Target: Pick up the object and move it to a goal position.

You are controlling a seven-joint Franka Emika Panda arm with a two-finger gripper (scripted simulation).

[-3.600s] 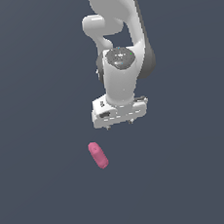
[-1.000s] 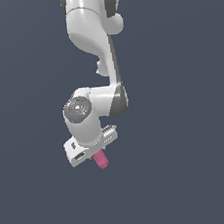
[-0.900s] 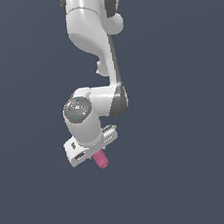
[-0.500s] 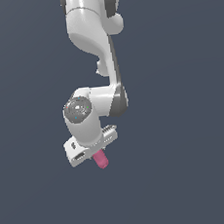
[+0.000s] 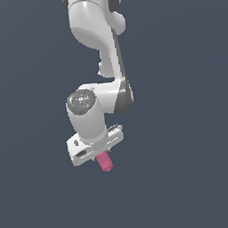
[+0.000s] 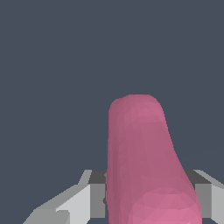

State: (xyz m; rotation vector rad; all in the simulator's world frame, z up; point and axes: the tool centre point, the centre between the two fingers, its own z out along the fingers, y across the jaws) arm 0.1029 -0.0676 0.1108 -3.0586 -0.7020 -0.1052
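Observation:
The pink lumpy cylinder-like object [image 5: 105, 162] sticks out below the white gripper [image 5: 96, 152] in the exterior view, its upper part hidden by the hand. In the wrist view the object [image 6: 142, 162] fills the middle, standing between the two grey fingers [image 6: 94, 192], which press against its sides. The gripper is shut on the object. Whether it rests on the dark surface or hangs above it cannot be told.
A plain dark grey-blue ground [image 5: 192, 177] lies all around. The white arm [image 5: 101, 42] rises from the gripper toward the exterior view's top.
Compared with 3.6 s ago, the arm has moved to the object and closed on it. Over the last second the arm and the held object have shifted slightly.

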